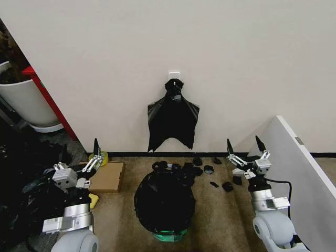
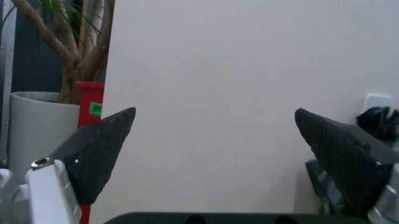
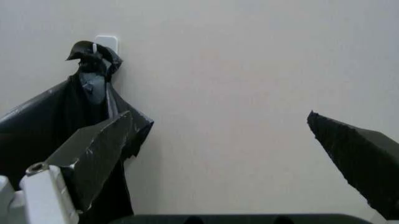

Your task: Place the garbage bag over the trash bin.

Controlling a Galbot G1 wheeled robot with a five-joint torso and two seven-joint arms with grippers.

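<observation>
While both sets of fingers stand spread and hold nothing, your left gripper (image 1: 81,155) sits at 10 o'clock of the garbage bag (image 1: 164,205) and your right gripper (image 1: 245,148) at 2 o'clock; that bag drapes the trash bin (image 1: 169,236), whose greenish base peeks out at 6 o'clock

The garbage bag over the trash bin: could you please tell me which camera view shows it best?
The head view shows it best: the garbage bag drapes over the trash bin, whose greenish base peeks out below. The wrist views face the wall instead, catching a different black bag on a wall hook.
</observation>
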